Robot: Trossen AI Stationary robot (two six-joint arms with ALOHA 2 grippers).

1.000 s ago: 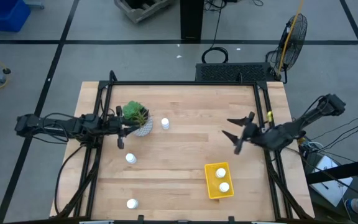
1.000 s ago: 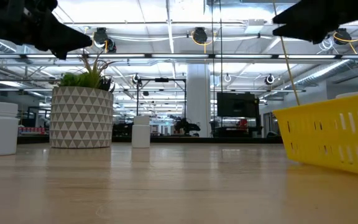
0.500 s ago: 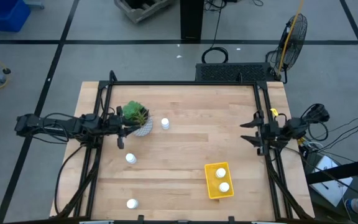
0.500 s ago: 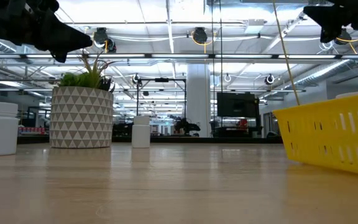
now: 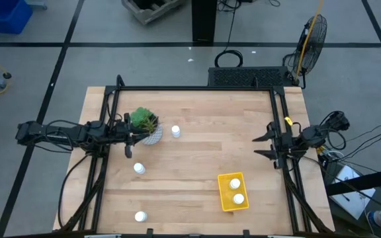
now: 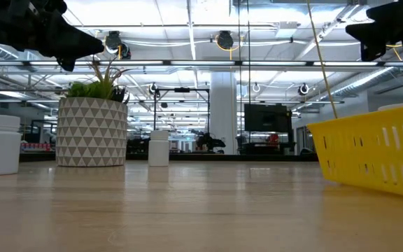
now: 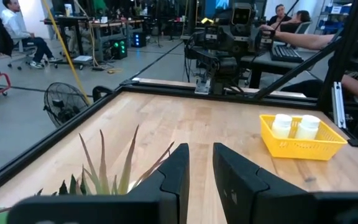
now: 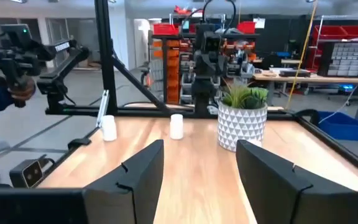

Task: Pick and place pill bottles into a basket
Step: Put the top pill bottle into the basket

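Three white pill bottles stand upright on the wooden table. Two more stand in the yellow basket at the near right. The left wrist view also shows the basket. My left gripper is slightly open and level at the left edge, just above the potted plant. My right gripper hovers open at the right edge, level and pointing across the table. Nothing lies between its fingers.
A green plant in a white patterned pot stands at the far left, right by my left gripper. Black frame rails run along the table's far, left and right sides. A person's arm shows beyond the table.
My right gripper has drawn back toward the table's right edge and sunk a little. It has swung round from slanting across the table and now points level toward the left side. The bottles, basket and plant have stayed where they were.
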